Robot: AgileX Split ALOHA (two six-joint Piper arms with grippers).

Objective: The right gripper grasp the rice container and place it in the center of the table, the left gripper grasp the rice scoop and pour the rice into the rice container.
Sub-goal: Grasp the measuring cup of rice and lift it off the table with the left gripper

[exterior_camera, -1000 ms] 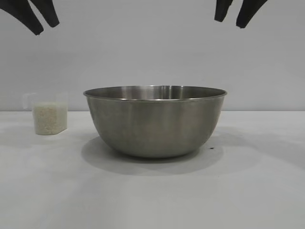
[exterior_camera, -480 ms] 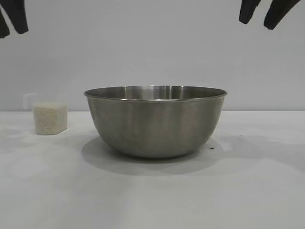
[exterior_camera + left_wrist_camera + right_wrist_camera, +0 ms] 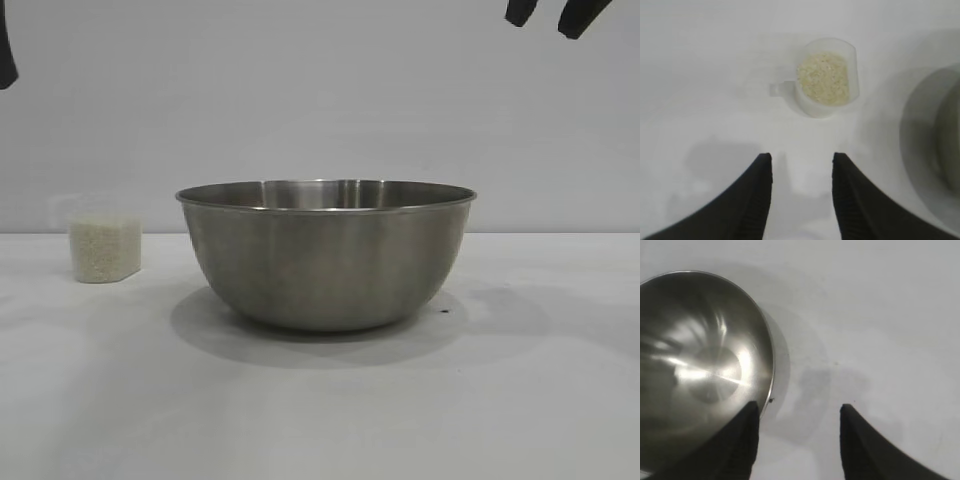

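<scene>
Both grippers have pulled outward, fingers apart, empty: left gripper (image 3: 800,195), right gripper (image 3: 799,440). Bowl (image 3: 325,255) mid-table (image 3: 320,410); scoop (image 3: 103,245) of rice (image 3: 823,79) to its left. No readable labels.

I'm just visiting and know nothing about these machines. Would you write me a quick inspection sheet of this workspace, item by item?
Surface: white table, with one tiny dark speck beside the bowl.
Job's things: steel rice container stands upright mid-table, inside empty; clear rice scoop stands apart from it toward the left arm's side, upright, holding rice.
Clutter: nothing seen.
Grippers: left gripper open, holding nothing, hanging above the table short of the scoop; right gripper open, holding nothing, above the table beside the bowl's rim.
Cables: nothing seen.
Surroundings: plain pale wall behind the table.
</scene>
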